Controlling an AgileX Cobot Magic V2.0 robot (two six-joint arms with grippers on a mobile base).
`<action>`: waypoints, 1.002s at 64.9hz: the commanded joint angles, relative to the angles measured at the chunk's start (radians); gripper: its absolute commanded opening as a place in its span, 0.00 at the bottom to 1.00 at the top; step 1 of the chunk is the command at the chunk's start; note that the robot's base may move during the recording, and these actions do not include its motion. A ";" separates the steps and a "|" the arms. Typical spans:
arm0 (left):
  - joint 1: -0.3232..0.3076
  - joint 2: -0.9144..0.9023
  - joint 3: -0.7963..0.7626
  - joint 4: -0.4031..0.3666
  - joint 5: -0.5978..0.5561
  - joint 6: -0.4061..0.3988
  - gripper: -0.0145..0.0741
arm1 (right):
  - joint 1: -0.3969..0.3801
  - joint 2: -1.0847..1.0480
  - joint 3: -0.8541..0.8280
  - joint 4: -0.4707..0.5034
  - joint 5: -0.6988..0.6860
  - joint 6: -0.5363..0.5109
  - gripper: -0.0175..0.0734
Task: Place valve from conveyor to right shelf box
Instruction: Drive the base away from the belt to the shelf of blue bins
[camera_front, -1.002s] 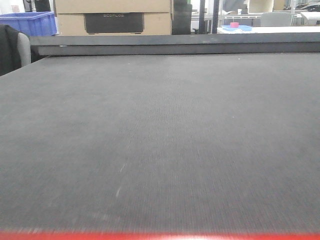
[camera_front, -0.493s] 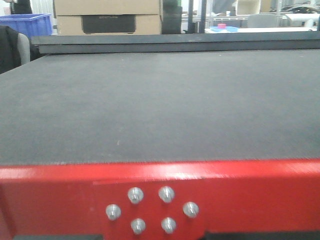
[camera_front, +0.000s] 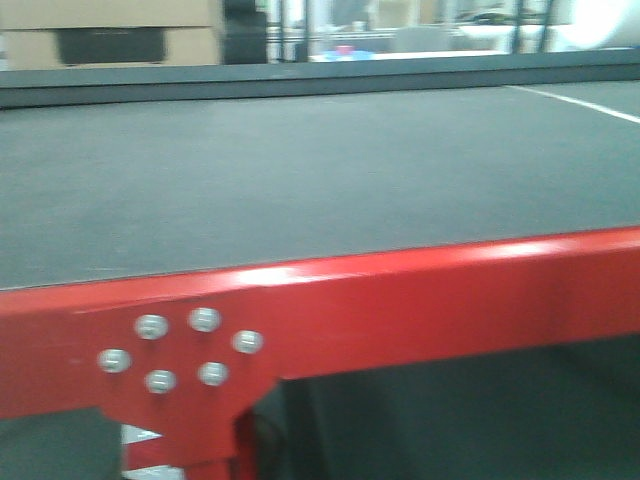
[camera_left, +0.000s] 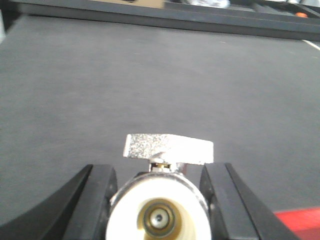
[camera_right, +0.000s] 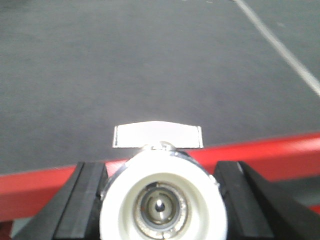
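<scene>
Left hand (camera_left: 159, 197) pinches a valve (camera_left: 169, 149) over the conveyor (camera_left: 150, 75); right hand (camera_right: 161, 192) pinches a second valve (camera_right: 158, 135) above its red frame (camera_right: 45, 187). Neither grip should loosen. The shelf box is out of view, so the carry wants a level, unhurried swing right.

Industrial workshop or factory floor. Broad dark grey woven-textured conveyor belt (camera_front: 320, 180) fills the front view, dark metal rail (camera_front: 300, 82) along its far edge at 12 o'clock. Red painted steel frame beam (camera_front: 420, 295) at 6 o'clock, cluster of silver bolt heads (camera_front: 180, 348) at 7. Brown cardboard boxes (camera_front: 110, 30) stacked at 11 o'clock. Background blurred, racking-like uprights at 12.
</scene>
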 joint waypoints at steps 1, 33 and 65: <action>-0.001 -0.007 -0.005 -0.014 -0.058 -0.002 0.04 | -0.005 -0.008 -0.010 -0.011 -0.078 -0.001 0.01; -0.001 -0.007 -0.005 -0.014 -0.058 -0.002 0.04 | -0.005 -0.008 -0.010 -0.011 -0.078 -0.001 0.01; -0.001 -0.007 -0.005 -0.014 -0.058 -0.002 0.04 | -0.005 -0.008 -0.010 -0.011 -0.078 -0.001 0.01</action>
